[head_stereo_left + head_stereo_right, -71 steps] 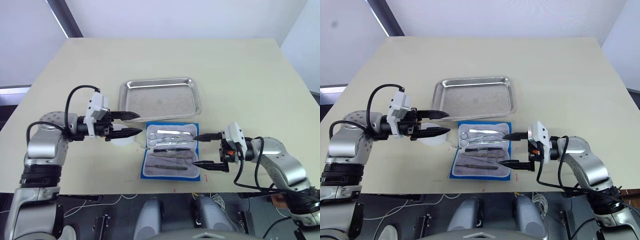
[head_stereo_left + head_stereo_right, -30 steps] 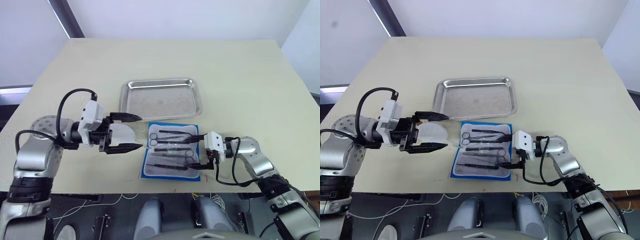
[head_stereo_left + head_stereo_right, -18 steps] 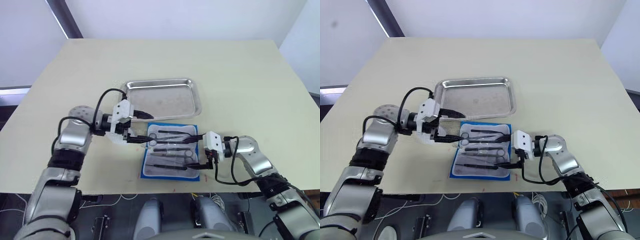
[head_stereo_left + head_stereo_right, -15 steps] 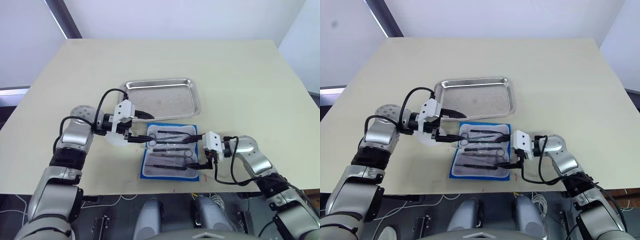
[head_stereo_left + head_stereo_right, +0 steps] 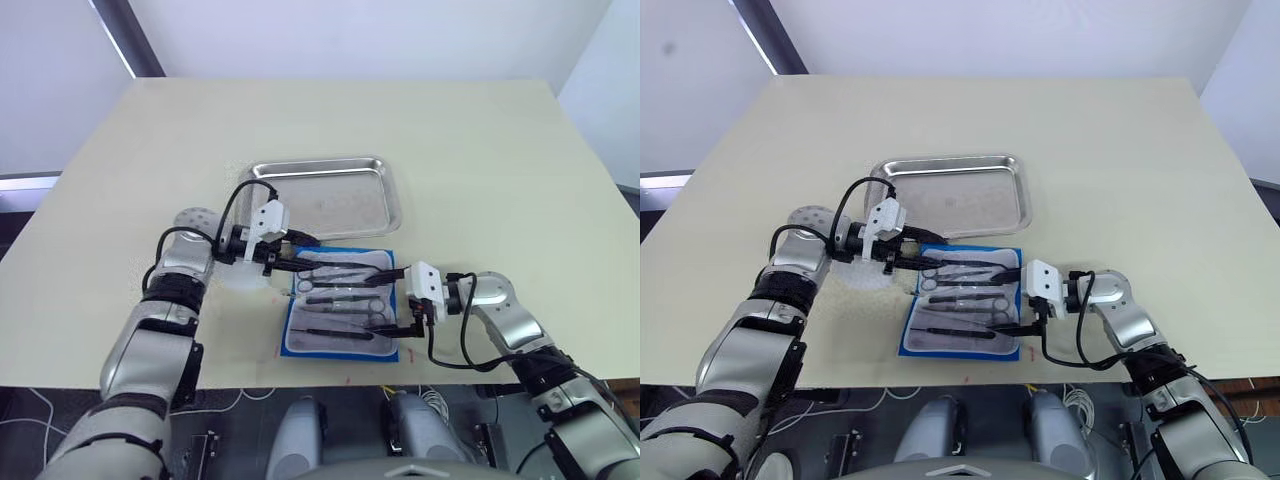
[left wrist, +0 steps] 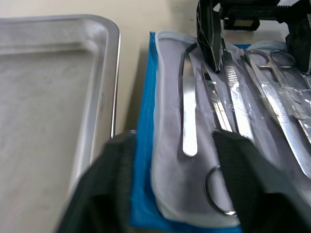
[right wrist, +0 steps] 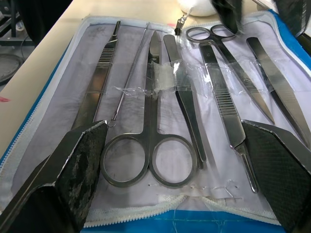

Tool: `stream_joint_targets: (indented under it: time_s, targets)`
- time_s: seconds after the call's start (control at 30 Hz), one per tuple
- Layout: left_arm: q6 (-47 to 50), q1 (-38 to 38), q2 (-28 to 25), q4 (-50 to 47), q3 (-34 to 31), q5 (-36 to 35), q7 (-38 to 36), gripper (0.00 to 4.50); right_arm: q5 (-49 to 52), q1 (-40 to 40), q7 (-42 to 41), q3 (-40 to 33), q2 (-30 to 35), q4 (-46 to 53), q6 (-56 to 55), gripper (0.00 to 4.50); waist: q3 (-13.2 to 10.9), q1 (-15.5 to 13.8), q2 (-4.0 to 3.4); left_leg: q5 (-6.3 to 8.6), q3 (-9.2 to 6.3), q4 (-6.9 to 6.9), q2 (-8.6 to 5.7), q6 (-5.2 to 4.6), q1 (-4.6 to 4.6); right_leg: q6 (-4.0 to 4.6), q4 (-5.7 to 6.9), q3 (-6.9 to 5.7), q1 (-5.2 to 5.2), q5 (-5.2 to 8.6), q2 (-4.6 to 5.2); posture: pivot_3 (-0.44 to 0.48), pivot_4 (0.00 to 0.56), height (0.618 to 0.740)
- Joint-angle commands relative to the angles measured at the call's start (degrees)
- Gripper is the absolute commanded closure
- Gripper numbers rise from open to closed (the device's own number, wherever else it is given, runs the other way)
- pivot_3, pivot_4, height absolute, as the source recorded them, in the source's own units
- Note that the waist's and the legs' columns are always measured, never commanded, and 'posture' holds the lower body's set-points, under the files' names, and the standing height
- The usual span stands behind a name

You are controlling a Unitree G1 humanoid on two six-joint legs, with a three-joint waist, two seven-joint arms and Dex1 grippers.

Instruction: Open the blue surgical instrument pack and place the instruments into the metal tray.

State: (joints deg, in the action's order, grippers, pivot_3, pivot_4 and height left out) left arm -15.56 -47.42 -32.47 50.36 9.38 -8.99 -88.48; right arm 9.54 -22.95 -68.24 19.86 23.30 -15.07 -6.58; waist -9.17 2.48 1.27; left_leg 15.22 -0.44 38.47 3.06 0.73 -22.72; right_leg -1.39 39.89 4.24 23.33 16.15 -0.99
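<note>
While the blue surgical instrument pack lies unzipped and spread flat on the table, its pale grey lining faces up with the instruments laid side by side on it under clear straps. Ring-handled scissors, a scalpel handle, a thin probe and several forceps are all on the pack's lining. The metal tray sits just beyond the pack's far edge, nearly touching it, and holds no instrument.

The left claw reaches over the pack's far left corner, next to the tray's near rim. Its two black fingers stand apart, one over the blue border between tray and lining, the other over a scissor ring, and they hold nothing. A flat silver forceps lies between them on the lining.

The right claw hovers at the pack's right edge, on the side away from the left claw. Its fingers are spread wide, spanning most of the row of instruments, and grip nothing. A white rounded object rests on the table just left of the pack, under the left arm.
</note>
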Motion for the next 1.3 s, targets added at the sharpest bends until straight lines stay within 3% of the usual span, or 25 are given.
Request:
stream_joint_targets:
  time_s: [0.03, 0.13, 0.2, 0.23, 0.27, 0.57, 1.3]
  targets:
    - [-1.9, -0.6, 0.5, 1.0, -0.6, 0.1, -2.8, 2.45, -4.3, 1.6, 2.3, 1.3, 0.8, -4.1, 1.5, 0.00, 0.0, 0.0, 0.01, 0.00, 0.00, 0.00, 0.00, 0.00, 0.00, 0.00, 0.00, 0.00, 0.00, 0.00, 0.00, 0.000, 0.150, 0.740]
    - [-1.8, -0.3, 0.8, 0.8, -0.5, -0.8, -3.9, 2.45, -4.3, 1.6, 2.4, 1.3, 0.9, -4.1, 1.4, 0.00, 0.0, 0.0, 0.01, 0.00, 0.00, 0.00, 0.00, 0.00, 0.00, 0.00, 0.00, 0.00, 0.00, 0.00, 0.00, 0.000, 0.150, 0.740]
    - [-1.8, 0.0, 0.7, 0.6, -0.2, -1.2, -4.0, 3.45, -4.3, 1.6, 2.5, 1.3, 0.8, -4.2, 1.4, 0.00, 0.0, 0.0, 0.01, 0.00, 0.00, 0.00, 0.00, 0.00, 0.00, 0.00, 0.00, 0.00, 0.00, 0.00, 0.00, 0.000, 0.150, 0.740]
    - [-1.9, 0.1, 0.8, 0.4, -0.2, -1.7, -4.0, 3.63, -4.4, 1.6, 2.5, 1.3, 0.7, -4.2, 1.4, 0.00, 0.0, 0.0, 0.01, 0.00, 0.00, 0.00, 0.00, 0.00, 0.00, 0.00, 0.00, 0.00, 0.00, 0.00, 0.00, 0.000, 0.150, 0.740]
    - [-2.1, 0.2, 0.9, 0.2, -0.4, -2.2, -4.0, 4.15, -4.4, 1.6, 2.5, 1.3, 0.7, -4.3, 1.4, 0.00, 0.0, 0.0, 0.01, 0.00, 0.00, 0.00, 0.00, 0.00, 0.00, 0.00, 0.00, 0.00, 0.00, 0.00, 0.00, 0.000, 0.150, 0.740]
    - [-2.4, 1.2, -0.6, -1.1, 2.0, -4.6, -4.0, 4.15, -4.3, 1.7, 2.6, 1.4, 0.6, -4.3, 1.4, 0.00, 0.0, 0.0, 0.01, 0.00, 0.00, 0.00, 0.00, 0.00, 0.01, 0.00, 0.00, 0.00, 0.00, 0.00, 0.00, 0.000, 0.150, 0.740]
    - [0.6, 2.4, -1.1, -2.2, 2.6, -0.6, -4.0, 4.15, -4.1, 2.2, 2.8, 1.3, 0.7, -3.8, 1.5, 0.00, 0.1, 0.1, 0.00, 0.00, 0.00, -0.01, 0.01, 0.00, 0.03, 0.00, 0.00, 0.02, 0.00, 0.00, -0.02, 0.000, 0.150, 0.740]
